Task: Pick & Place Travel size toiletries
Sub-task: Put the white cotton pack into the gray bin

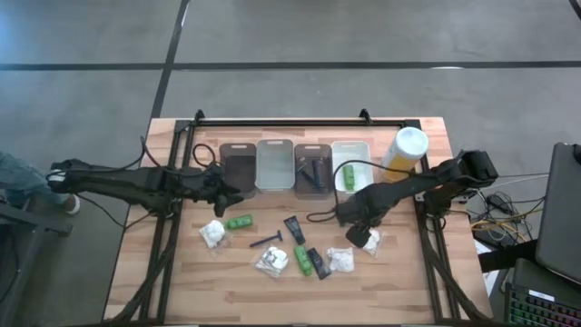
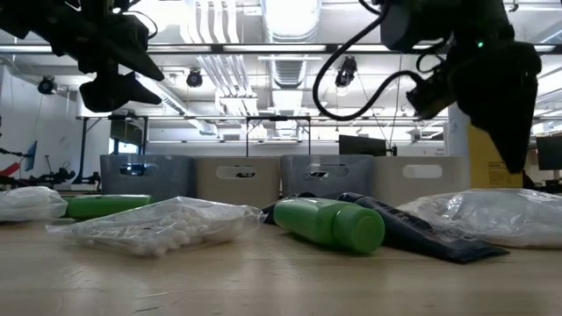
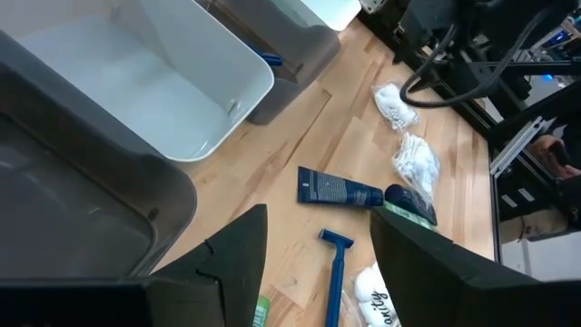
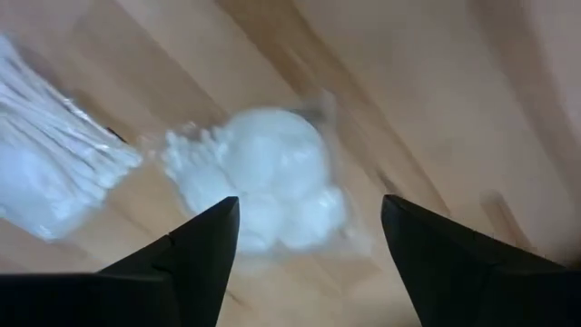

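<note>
The travel size toiletries lie scattered on the near half of the table (image 1: 182,272), in front of the row of four bins (image 1: 275,165) along the far edge; a green bottle (image 1: 349,173) already sits in the rightmost bin and razors (image 1: 309,169) in the one beside it. Your right tool (image 1: 359,235) hovers with its fingers spread directly over a fluffy clear-wrapped packet (image 4: 268,182) at the right end of the scatter.

That packet looks soft and slippery, so if you close high you may pinch only loose film and it could slide out on the lift. A second packet (image 4: 45,182) lies just beside it; come down off-centre and a finger may catch its wrap and drag both.

Your left tool (image 3: 313,263), also spread, waits above the table near the leftmost bin, with a blue-handled razor (image 3: 336,268) and a black tube (image 3: 338,190) below it. The tall yellow bottle (image 1: 404,150) stands close behind your right arm; a wide swing toward the bins could knock it over.
</note>
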Tool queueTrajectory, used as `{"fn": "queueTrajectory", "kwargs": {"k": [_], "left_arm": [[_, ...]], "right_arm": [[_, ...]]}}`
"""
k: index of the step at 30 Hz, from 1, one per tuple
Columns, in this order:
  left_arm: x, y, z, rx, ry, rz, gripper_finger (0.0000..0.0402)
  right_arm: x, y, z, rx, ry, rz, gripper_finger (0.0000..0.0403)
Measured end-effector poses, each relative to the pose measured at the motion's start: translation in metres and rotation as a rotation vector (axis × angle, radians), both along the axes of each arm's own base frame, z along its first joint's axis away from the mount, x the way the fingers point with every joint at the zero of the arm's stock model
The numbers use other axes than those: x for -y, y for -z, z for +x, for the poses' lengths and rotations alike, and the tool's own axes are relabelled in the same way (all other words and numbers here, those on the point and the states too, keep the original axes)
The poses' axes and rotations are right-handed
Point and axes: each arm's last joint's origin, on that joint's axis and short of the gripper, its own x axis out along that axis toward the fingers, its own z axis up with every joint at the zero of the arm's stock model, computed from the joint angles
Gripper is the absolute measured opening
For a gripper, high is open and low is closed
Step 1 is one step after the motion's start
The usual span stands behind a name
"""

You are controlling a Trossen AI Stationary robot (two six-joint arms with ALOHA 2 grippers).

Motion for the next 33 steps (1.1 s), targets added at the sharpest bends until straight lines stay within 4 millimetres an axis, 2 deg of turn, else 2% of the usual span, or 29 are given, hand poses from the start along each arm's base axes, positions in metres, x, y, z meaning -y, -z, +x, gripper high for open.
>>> {"fn": "queueTrajectory", "kwargs": {"k": [7, 17, 22, 29, 33], "left_arm": [[0.000, 0.000, 0.000, 0.000, -0.001, -0.002, 0.0202], [0.000, 0.000, 0.000, 0.000, -0.002, -0.003, 0.0202], [0.000, 0.000, 0.000, 0.000, -0.005, -0.002, 0.0202], [0.000, 0.000, 0.000, 0.001, -0.011, -0.007, 0.0202], [0.000, 0.000, 0.000, 0.003, -0.017, -0.014, 0.0202]], "right_arm": [[0.012, 0.023, 0.004, 0.109, 0.053, 0.065, 0.0238], [0.016, 0.044, -0.012, 0.049, 0.074, 0.120, 0.0202], [0.015, 0.051, -0.014, 0.064, 0.075, 0.196, 0.0146], [0.013, 0.050, -0.010, 0.103, 0.033, 0.214, 0.0028], [0.013, 0.046, -0.006, 0.126, 0.020, 0.214, 0.0013]]}}
